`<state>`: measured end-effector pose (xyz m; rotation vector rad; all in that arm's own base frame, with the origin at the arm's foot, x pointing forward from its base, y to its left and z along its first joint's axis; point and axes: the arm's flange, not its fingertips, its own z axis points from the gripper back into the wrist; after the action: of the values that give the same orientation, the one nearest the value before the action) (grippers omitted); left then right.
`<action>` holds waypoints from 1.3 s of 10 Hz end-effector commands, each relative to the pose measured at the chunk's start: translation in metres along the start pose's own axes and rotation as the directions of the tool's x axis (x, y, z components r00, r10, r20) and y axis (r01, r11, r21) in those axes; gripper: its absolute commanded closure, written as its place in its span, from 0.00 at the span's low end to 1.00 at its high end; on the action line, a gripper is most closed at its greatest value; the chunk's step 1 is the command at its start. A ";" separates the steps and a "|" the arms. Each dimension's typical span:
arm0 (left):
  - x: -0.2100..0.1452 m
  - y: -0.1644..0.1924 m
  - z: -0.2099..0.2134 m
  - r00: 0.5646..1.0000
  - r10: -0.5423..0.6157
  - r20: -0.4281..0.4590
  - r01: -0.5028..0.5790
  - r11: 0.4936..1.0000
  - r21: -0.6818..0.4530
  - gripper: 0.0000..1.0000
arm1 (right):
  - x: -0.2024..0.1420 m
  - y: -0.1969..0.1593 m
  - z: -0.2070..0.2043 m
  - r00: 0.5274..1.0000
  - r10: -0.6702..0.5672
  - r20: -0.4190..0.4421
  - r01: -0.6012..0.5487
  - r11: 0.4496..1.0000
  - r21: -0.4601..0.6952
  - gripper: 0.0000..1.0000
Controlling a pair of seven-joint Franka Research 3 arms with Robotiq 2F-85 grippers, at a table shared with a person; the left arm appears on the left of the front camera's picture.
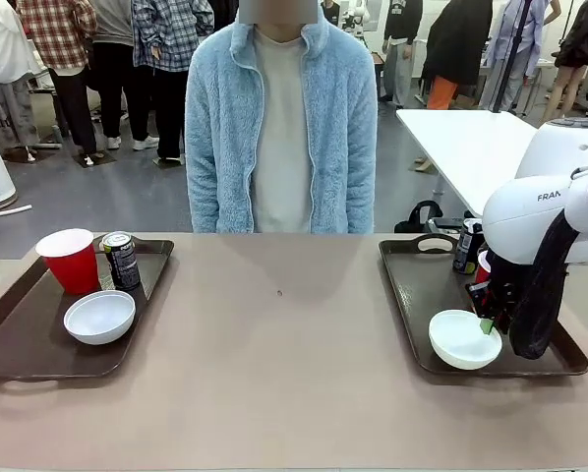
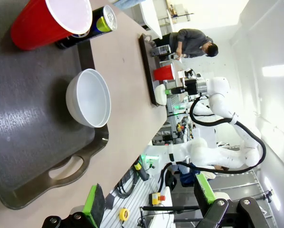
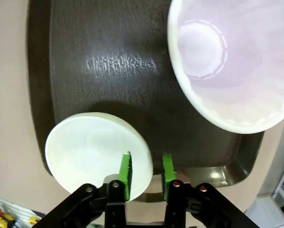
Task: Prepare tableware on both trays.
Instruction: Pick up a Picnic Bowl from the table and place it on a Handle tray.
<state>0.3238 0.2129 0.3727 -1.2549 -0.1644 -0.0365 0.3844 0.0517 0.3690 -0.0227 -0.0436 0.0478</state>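
On the left tray (image 1: pixel 19 334) stand a red cup (image 1: pixel 70 261), a dark can (image 1: pixel 121 260) and a white bowl (image 1: pixel 99 317). The left wrist view shows the same cup (image 2: pixel 47 21), can (image 2: pixel 92 28) and bowl (image 2: pixel 87 97) from above the tray's near end, with my left gripper (image 2: pixel 149 202) wide open and holding nothing. The right tray (image 1: pixel 422 295) carries a can (image 1: pixel 466 246), a partly hidden red cup (image 1: pixel 484 267) and a bowl (image 1: pixel 461 339). My right gripper (image 1: pixel 488 323) stands at that bowl's right rim. Its jaws (image 3: pixel 146 168) straddle the rim of the bowl (image 3: pixel 89 147), slightly apart from it, beside the cup (image 3: pixel 232 61).
A person in a light blue fleece stands at the table's far edge, hands down and out of sight. Bare beige tabletop (image 1: pixel 284 344) lies between the two trays. A white table (image 1: pixel 471 138) stands behind at the right, and other people stand farther back.
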 end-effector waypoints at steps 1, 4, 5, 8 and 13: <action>-0.002 -0.001 0.001 1.000 -0.002 0.000 0.002 1.000 0.004 0.00 | -0.038 0.004 0.015 0.999 0.032 0.014 -0.033 0.998 0.055 0.00; -0.002 -0.001 0.001 1.000 -0.002 0.000 0.002 1.000 0.004 0.00 | -0.040 0.017 0.072 0.999 0.045 0.015 -0.046 0.997 0.062 0.00; -0.002 -0.001 0.001 1.000 -0.002 0.000 0.002 1.000 0.004 0.00 | -0.041 0.023 0.087 0.999 0.036 0.010 -0.036 0.998 0.059 0.00; -0.002 -0.001 0.001 1.000 -0.002 0.000 0.002 1.000 0.004 0.00 | -0.039 0.031 0.119 1.000 0.020 -0.005 -0.020 0.999 0.047 0.00; -0.002 -0.001 0.001 1.000 -0.002 0.000 0.002 1.000 0.004 0.00 | -0.045 0.023 0.104 0.999 0.038 0.014 -0.038 0.998 0.043 0.00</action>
<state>0.3238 0.2128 0.3726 -1.2549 -0.1640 -0.0367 0.3323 0.0765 0.4748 0.0166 -0.0392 0.0854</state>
